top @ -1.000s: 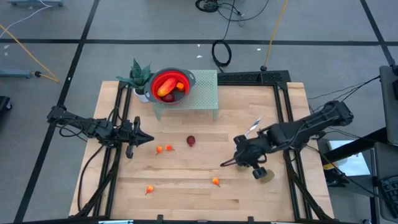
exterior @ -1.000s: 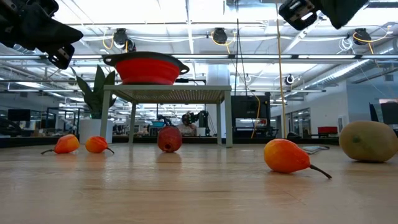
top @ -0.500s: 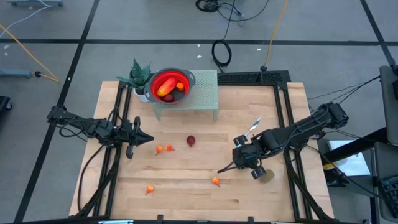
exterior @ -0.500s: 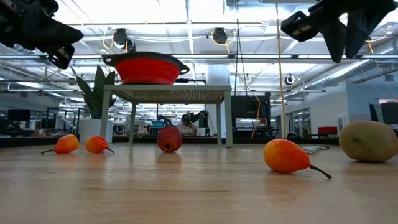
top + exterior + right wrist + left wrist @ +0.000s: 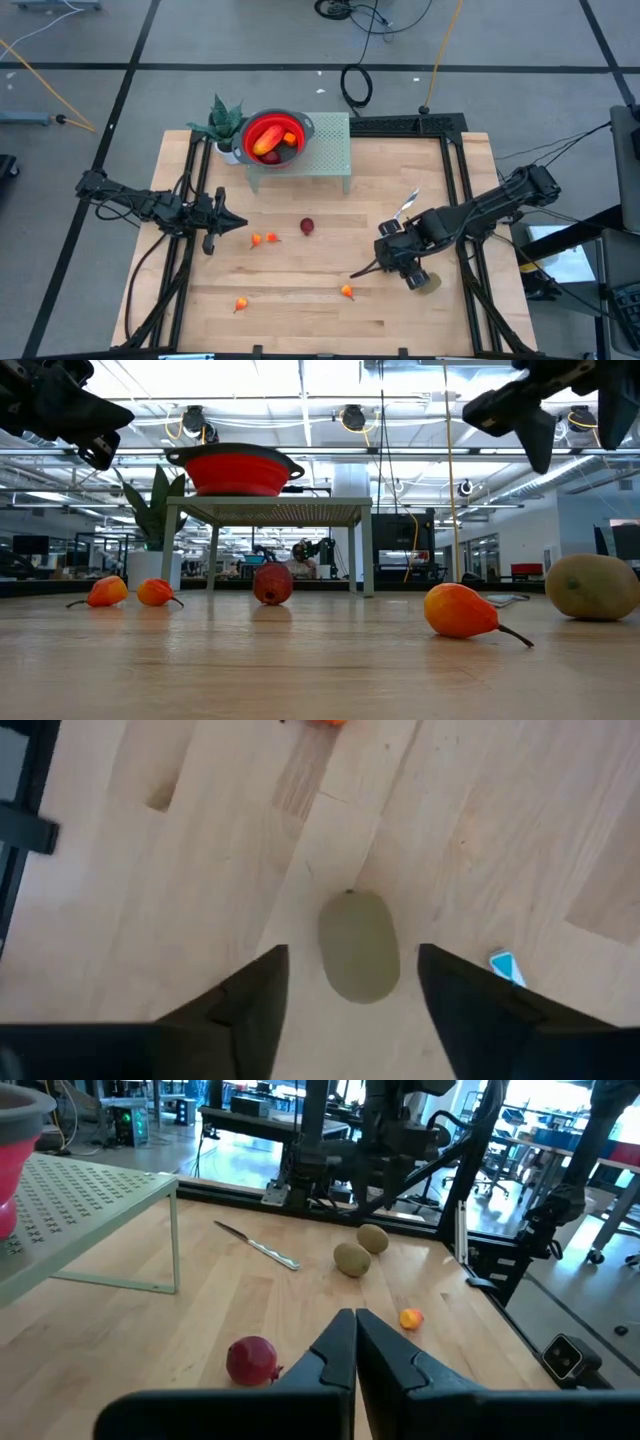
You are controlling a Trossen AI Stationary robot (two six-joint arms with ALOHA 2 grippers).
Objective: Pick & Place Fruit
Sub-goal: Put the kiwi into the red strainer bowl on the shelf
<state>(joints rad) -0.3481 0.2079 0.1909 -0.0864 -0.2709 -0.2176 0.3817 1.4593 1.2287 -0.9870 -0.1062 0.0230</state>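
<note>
From above, the left gripper [image 5: 238, 224] waits at the table's left side, fingers pressed together into one point and holding nothing; its own wrist camera confirms the two dark fingers [image 5: 340, 1348] meet with no gap. The right gripper [image 5: 358, 271] reaches from the right side toward the table's front middle, near a small orange fruit [image 5: 346, 292].

The overhead view shows a brownish-green oval fruit [image 5: 429, 282] largely tucked under the right wrist. The right wrist view shows it plainly: the oval [image 5: 358, 945] lies on the bare wood between the two spread fingers [image 5: 250, 1005], which stand apart and touch nothing. A corner of a blue-and-white item [image 5: 504, 965] shows just beside it.

The low view gives what the overhead cannot: the right gripper [image 5: 560, 430] hangs well above the tabletop, and the oval [image 5: 592, 586] rests on the wood at the far right, with the stemmed orange fruit [image 5: 463, 610] near it.

A dark red round fruit [image 5: 307, 226] sits mid-table, with two small orange pieces [image 5: 263, 239] just to its left and another orange piece [image 5: 241, 304] near the front left.

The red bowl [image 5: 272, 138] stands on a pale green perforated stand [image 5: 330, 150] at the back, beside a small plant [image 5: 224, 122]; only the overhead view shows fruit already inside it. The left wrist view alone shows two brownish-green ovals [image 5: 351, 1259] lying close together.
</note>
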